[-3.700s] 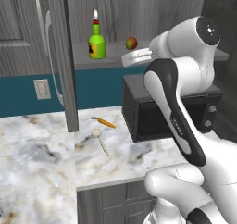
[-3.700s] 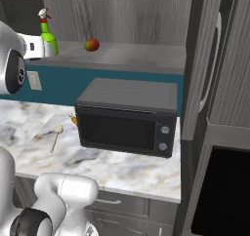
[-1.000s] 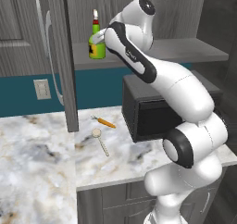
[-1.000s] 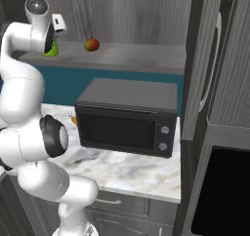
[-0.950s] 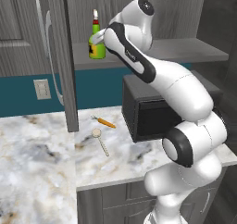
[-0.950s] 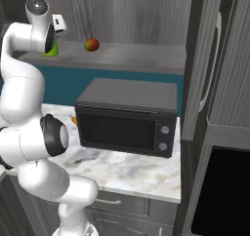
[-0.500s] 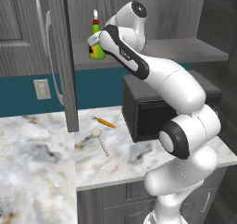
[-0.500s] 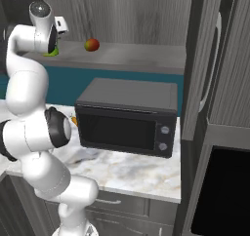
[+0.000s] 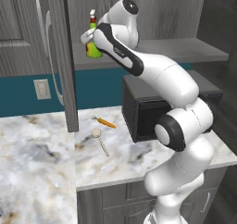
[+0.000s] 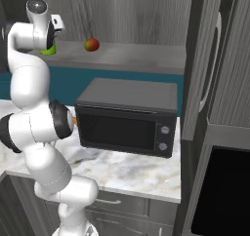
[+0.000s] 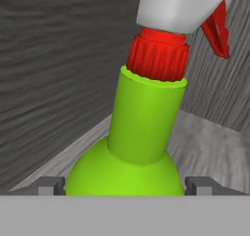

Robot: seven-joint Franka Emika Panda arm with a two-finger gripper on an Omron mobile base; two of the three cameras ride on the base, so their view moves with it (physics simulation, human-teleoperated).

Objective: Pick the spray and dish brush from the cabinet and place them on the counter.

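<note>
White arm high into cabinet (image 9: 55, 56), spread hand (image 11: 125, 185) astride spray (image 11: 141, 132).

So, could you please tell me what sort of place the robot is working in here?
A rendered home kitchen, by the look of it: a marble counter over grey base cabinets, a black microwave standing on it, and a wood-grain wall cabinet above.

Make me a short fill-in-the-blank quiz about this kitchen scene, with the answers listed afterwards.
1. The green spray bottle with the red collar stands on the shelf of the dark grey wood-grain ____.
2. The gripper sits with one fingertip on either side of the bottle, its jaws ____.
3. The pale beige dish brush lies on the marble counter near the orange ____.

Answers: cabinet; open; carrot
</note>
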